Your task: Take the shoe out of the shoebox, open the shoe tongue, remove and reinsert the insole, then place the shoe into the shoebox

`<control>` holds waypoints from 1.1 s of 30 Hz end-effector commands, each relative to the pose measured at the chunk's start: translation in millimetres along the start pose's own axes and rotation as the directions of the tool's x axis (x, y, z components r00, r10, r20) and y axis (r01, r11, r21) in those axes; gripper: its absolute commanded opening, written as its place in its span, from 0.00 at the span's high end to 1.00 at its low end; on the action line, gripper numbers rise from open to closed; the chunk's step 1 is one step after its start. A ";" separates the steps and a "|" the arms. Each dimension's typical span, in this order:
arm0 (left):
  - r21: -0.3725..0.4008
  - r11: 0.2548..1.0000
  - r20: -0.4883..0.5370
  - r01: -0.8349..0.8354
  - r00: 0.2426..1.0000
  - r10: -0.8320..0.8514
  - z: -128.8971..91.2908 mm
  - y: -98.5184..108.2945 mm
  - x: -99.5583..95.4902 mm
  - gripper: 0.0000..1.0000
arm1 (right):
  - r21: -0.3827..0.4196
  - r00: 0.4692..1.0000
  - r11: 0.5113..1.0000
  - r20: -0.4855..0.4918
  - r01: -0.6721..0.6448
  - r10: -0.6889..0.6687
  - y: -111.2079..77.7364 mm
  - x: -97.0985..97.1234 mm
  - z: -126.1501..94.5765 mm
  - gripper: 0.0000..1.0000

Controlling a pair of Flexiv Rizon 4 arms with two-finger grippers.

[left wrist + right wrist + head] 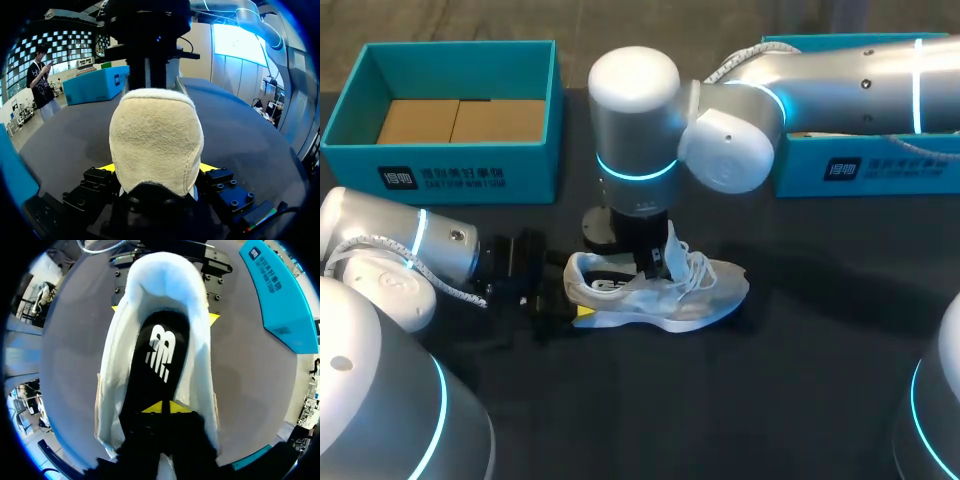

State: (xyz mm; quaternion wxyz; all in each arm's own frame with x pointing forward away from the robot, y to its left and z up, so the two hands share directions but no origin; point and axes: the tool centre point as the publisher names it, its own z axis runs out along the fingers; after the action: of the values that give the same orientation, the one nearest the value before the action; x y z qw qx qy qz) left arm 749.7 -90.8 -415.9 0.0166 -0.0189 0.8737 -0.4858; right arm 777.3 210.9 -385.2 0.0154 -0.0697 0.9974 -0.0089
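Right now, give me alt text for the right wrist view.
A white shoe seen from above on a dark table, with the right gripper reaching inside it, yellow tips close together on the black insole. At the heel, the left gripper clamps the shoe from both sides; a teal shoebox stands beside the shoe.

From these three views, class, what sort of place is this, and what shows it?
Probably a robotics lab workbench: a left arm and a right arm work over a dark table, the left gripper clamps the heel of a white shoe, and an open teal shoebox stands behind.
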 end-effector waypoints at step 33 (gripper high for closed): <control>-0.003 1.000 -0.001 0.000 1.000 0.000 1.9 1.1 -0.1 1.00 | -0.100 0.991 0.995 -0.135 -0.017 0.004 27.7 3.3 28.1 0.58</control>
State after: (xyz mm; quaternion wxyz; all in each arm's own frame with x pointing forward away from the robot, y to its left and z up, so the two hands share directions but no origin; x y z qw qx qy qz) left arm 750.1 -90.6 -416.3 0.0166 -0.0196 0.8737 -0.4858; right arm 767.9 230.7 -402.1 -0.0485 -0.0632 0.9961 0.0369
